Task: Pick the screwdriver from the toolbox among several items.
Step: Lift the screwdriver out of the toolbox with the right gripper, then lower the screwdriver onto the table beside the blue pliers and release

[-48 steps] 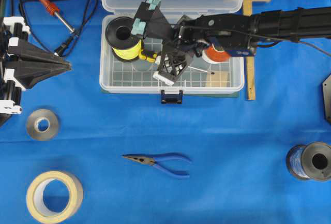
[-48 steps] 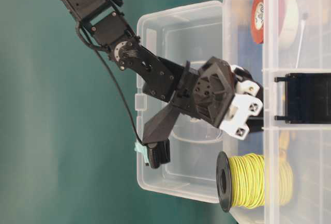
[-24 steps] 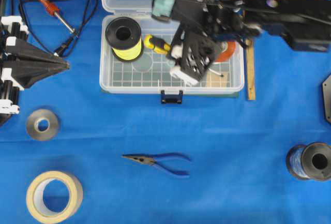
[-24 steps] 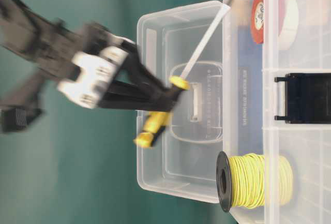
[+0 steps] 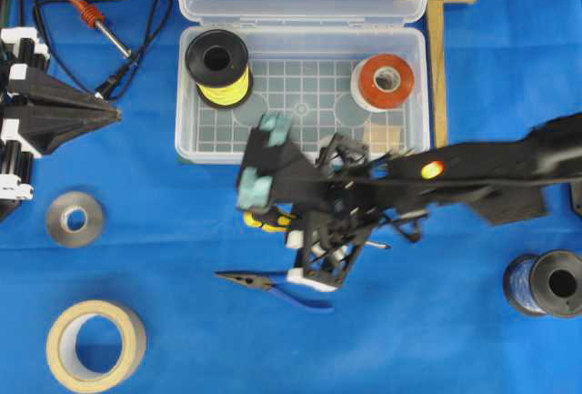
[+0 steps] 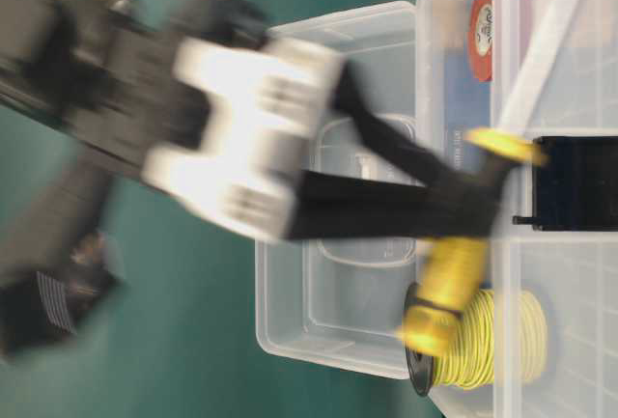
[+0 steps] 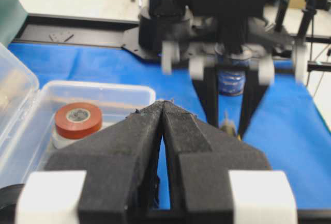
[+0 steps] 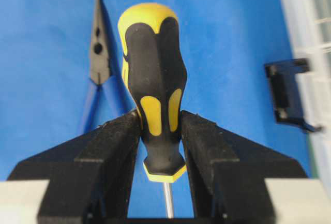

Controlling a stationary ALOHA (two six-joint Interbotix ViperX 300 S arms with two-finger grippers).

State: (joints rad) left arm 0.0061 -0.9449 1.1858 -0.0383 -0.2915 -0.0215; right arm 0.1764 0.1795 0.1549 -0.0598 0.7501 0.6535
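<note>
The screwdriver (image 8: 153, 79), with its chunky yellow-and-black handle, is clamped in my right gripper (image 8: 159, 118), whose jaws are shut on the handle near the shaft. From overhead the right gripper (image 5: 289, 226) holds the screwdriver (image 5: 264, 221) over the blue cloth, outside and in front of the toolbox (image 5: 273, 153). The table-level view shows a blurred screwdriver (image 6: 449, 283). In the toolbox remain the yellow wire spool (image 5: 216, 66), red tape roll (image 5: 384, 83) and wooden block (image 5: 386, 135). My left gripper (image 5: 118, 114) rests at the far left, shut and holding nothing, also seen as the left gripper (image 7: 163, 102).
Blue-handled pliers (image 5: 282, 285) lie just below the right gripper. A red soldering iron (image 5: 86, 12) with cord is at the back left. A silver roll (image 5: 75, 218), masking tape (image 5: 95, 344), a dark spool (image 5: 546, 285) and a wooden mallet (image 5: 439, 57) surround the area.
The right gripper has lifted the screwdriver out of the toolbox and carried it toward the front, over the cloth near the pliers. The left arm has not moved.
</note>
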